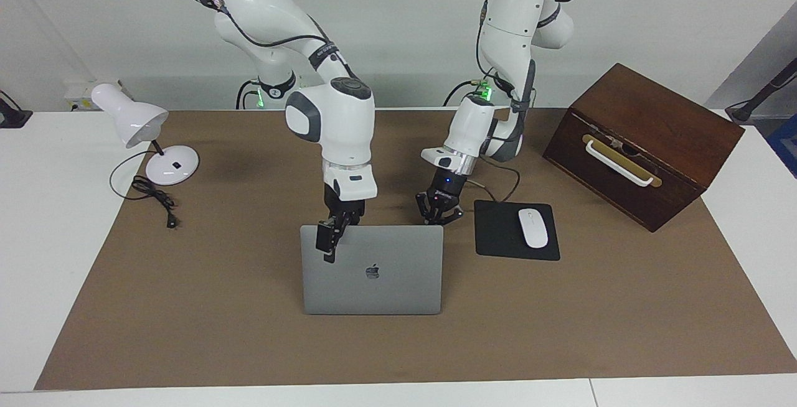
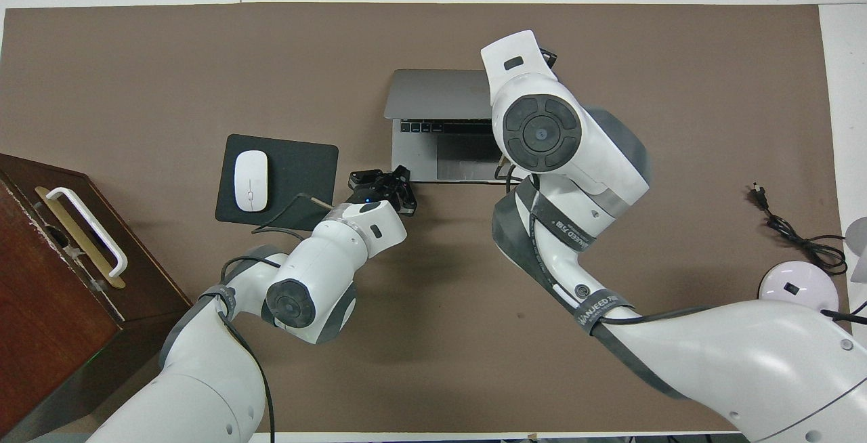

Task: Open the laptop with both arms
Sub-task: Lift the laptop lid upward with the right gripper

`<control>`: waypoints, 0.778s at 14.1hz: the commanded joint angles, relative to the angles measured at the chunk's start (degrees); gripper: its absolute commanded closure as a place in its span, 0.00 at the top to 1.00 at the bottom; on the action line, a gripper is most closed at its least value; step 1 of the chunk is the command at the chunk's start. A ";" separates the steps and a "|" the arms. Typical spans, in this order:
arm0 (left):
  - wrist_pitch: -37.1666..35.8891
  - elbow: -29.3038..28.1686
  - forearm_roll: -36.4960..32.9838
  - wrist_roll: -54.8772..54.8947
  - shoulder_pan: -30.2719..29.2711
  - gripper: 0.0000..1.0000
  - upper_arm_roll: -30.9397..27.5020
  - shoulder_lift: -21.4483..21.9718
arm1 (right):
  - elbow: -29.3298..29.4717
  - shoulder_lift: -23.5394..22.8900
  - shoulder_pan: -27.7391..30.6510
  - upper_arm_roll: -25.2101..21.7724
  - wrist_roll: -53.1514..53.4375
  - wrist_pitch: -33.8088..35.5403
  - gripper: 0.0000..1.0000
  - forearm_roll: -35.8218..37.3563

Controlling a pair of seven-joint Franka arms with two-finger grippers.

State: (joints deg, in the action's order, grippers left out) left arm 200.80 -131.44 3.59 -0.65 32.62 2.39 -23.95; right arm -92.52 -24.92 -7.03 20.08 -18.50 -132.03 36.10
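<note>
The silver-grey laptop (image 1: 386, 282) stands partly open in the middle of the brown mat, its lid with the apple logo raised steeply. In the overhead view its lid (image 2: 433, 94) leans toward the robots, and a strip of dark keys (image 2: 440, 127) and the trackpad show. My right gripper (image 1: 330, 237) is open at the lid's top edge, one finger (image 1: 324, 239) lying over the lid's outer face. My left gripper (image 1: 439, 215) is shut, tips down at the base's corner (image 2: 399, 175) nearest the robots, toward the left arm's end.
A black mouse pad (image 1: 498, 233) with a white mouse (image 1: 533, 228) lies beside the laptop toward the left arm's end. A brown wooden box (image 1: 641, 142) with a white handle stands farther that way. A white desk lamp (image 1: 140, 130) and its cord (image 1: 155, 198) sit toward the right arm's end.
</note>
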 commanded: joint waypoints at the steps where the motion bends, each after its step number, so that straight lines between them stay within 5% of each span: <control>1: 0.12 1.19 -0.42 0.38 -0.19 0.00 -0.10 -3.91 | 2.25 -0.48 0.97 0.75 -2.76 1.87 1.00 -2.26; 11: 0.12 1.19 -0.42 0.30 -0.19 0.00 -0.10 -4.00 | 3.66 -0.92 1.84 0.75 -6.11 2.04 1.00 -5.34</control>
State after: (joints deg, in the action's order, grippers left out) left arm 200.83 -131.44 3.59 -0.65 32.62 2.39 -23.96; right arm -90.53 -24.92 -6.23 20.05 -22.24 -130.96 32.19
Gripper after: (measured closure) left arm 0.991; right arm 0.000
